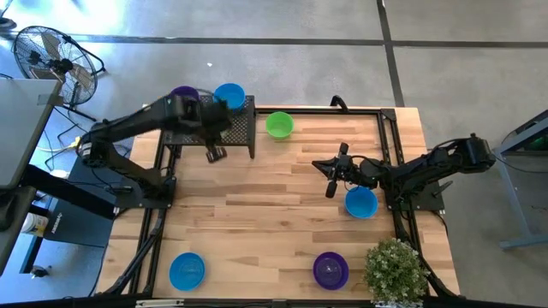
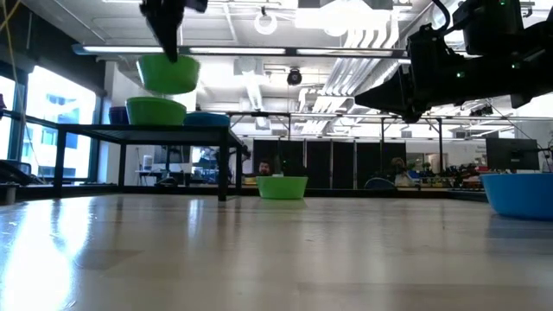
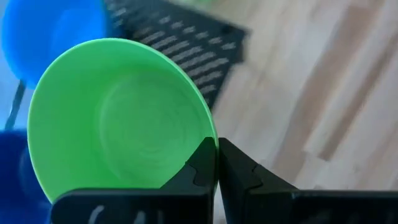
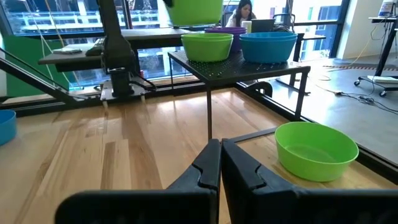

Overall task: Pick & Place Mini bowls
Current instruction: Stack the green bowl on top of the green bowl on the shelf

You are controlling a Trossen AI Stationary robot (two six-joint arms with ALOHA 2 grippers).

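Note:
A green mini bowl (image 3: pixel 118 124) hangs above the black mesh rack (image 1: pixel 235 128), with my left gripper (image 3: pixel 217 158) shut on it; in the low view the bowl (image 2: pixel 168 73) hangs under the gripper (image 2: pixel 170 47). On the rack's top stand a second green bowl (image 2: pixel 155 111), a blue bowl (image 1: pixel 229 94) and a purple bowl (image 1: pixel 184 92). Another green bowl (image 1: pixel 279 125) rests on the table beside the rack. My right gripper (image 1: pixel 330 178) waits shut over the table's right half, next to a blue bowl (image 1: pixel 360 203). My left gripper pinches the green bowl's rim (image 3: pixel 210 142) between its two fingers, at their free ends. The fingers come steeply from above. The bowl hangs below them, lifted clear of the rack, mouth up and slightly tilted.
A blue bowl (image 1: pixel 187 270) and a purple bowl (image 1: pixel 330 269) sit near the table's front edge. A small potted plant (image 1: pixel 396 269) stands at the front right corner. Bare wood lies in the table's middle. A fan (image 1: pixel 47 56) stands on the floor beyond the table.

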